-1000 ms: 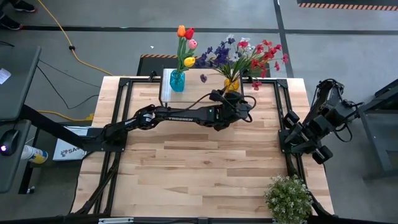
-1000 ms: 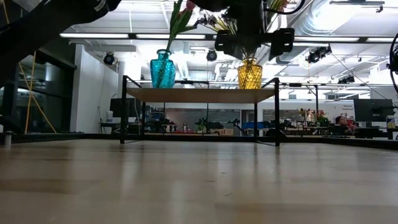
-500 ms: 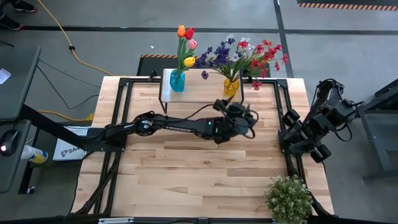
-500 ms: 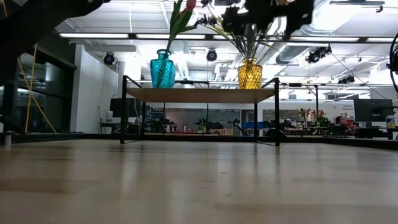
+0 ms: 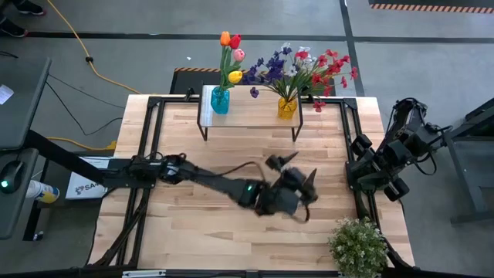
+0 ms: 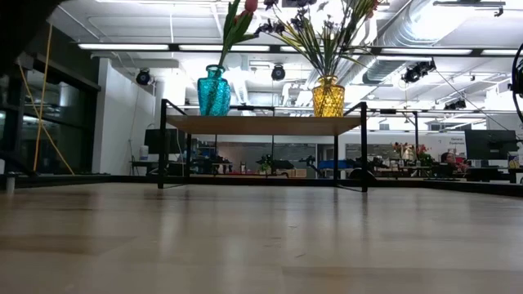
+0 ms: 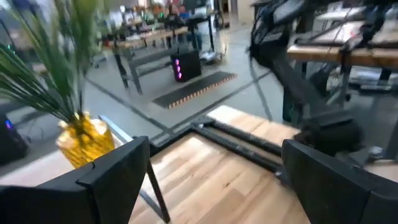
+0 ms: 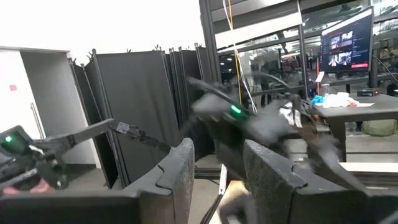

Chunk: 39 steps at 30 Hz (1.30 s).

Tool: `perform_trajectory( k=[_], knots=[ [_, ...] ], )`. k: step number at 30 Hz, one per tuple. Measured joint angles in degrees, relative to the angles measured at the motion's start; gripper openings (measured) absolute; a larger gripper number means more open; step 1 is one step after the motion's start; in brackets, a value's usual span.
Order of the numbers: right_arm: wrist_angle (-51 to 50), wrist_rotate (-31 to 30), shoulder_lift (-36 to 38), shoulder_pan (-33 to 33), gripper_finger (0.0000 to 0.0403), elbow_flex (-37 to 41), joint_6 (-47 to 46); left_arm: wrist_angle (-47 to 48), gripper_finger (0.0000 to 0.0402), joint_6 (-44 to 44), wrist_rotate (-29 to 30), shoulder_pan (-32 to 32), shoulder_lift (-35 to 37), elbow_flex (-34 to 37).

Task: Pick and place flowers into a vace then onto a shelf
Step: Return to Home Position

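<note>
The shelf (image 5: 247, 117) stands at the table's far side on thin black legs. On it are a blue vase (image 5: 220, 100) with tulips (image 5: 230, 54) and a yellow vase (image 5: 286, 106) with red, purple and white sprays (image 5: 305, 69). The low view shows the shelf (image 6: 261, 124) with both vases, blue (image 6: 214, 91) and yellow (image 6: 328, 96), upright on its top. My left gripper (image 5: 297, 171) is open and empty over the table's middle right, well in front of the shelf. In its wrist view the left gripper (image 7: 217, 186) looks past the yellow vase (image 7: 84, 140). My right gripper (image 8: 214, 171) is open and empty, raised at the table's right edge (image 5: 370, 166).
A bushy pale-green potted plant (image 5: 357, 245) stands at the table's near right corner. A black frame (image 5: 351, 147) runs along the table's sides. The wood between the shelf and the near edge is bare apart from my left arm (image 5: 208, 179).
My left gripper has drawn back from the yellow vase on the shelf and swung toward the table's near and right side, rising out of the low view. It has stayed open and empty. Both vases have kept their places on the shelf.
</note>
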State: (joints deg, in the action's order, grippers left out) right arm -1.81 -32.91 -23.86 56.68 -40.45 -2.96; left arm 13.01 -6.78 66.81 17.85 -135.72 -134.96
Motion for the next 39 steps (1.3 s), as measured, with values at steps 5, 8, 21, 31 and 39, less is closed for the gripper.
perform_trajectory(
  k=[5, 8, 21, 31, 39],
  knots=[
    [-0.1, 0.0, 0.0, 0.0, 0.013, 0.0, -1.5, 1.3, 0.0397, 3.9, 12.1, 6.0, 3.4, 0.0],
    [-0.3, 0.0, 0.0, 0.0, 0.013, 0.0, -1.6, 3.7, 0.0397, 5.1, 21.4, 9.7, 5.8, 0.0],
    [-1.0, 0.4, 0.0, 0.0, 0.013, 0.0, -2.2, 30.0, 0.0397, -10.9, 14.9, 23.5, 12.2, 0.0],
    [-8.2, 5.1, 0.0, 0.0, 0.013, 0.0, -10.2, 62.3, 0.0397, -56.6, 2.8, 27.3, 12.9, 4.1],
    [-15.3, 6.1, 0.0, 0.0, 0.013, 0.0, -10.5, 77.4, 0.0397, -84.6, 3.8, 26.8, 12.9, 13.8]
  ],
)
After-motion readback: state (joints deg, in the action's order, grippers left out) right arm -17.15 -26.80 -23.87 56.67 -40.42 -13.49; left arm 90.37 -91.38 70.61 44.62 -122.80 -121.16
